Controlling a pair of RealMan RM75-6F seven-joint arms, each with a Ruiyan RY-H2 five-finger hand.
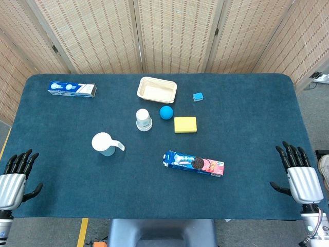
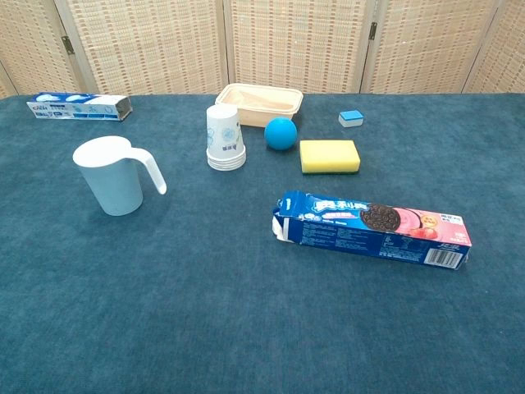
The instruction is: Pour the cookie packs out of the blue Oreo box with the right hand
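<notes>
The blue Oreo box (image 1: pixel 194 163) lies flat on the dark blue table, a little right of centre; in the chest view the Oreo box (image 2: pixel 373 229) has its open flap end pointing left. My right hand (image 1: pixel 299 175) hovers at the table's near right edge, fingers spread and holding nothing, well to the right of the box. At the near left edge my left hand (image 1: pixel 15 177) is also spread and holds nothing. Neither hand shows in the chest view.
A white mug (image 1: pixel 105 143) stands left of the box. Behind it are a stack of paper cups (image 1: pixel 144 120), a blue ball (image 1: pixel 165 112), a yellow sponge (image 1: pixel 185 124), a beige tray (image 1: pixel 157 89), a small blue eraser (image 1: pixel 198 96) and a toothpaste box (image 1: pixel 72 89) at far left.
</notes>
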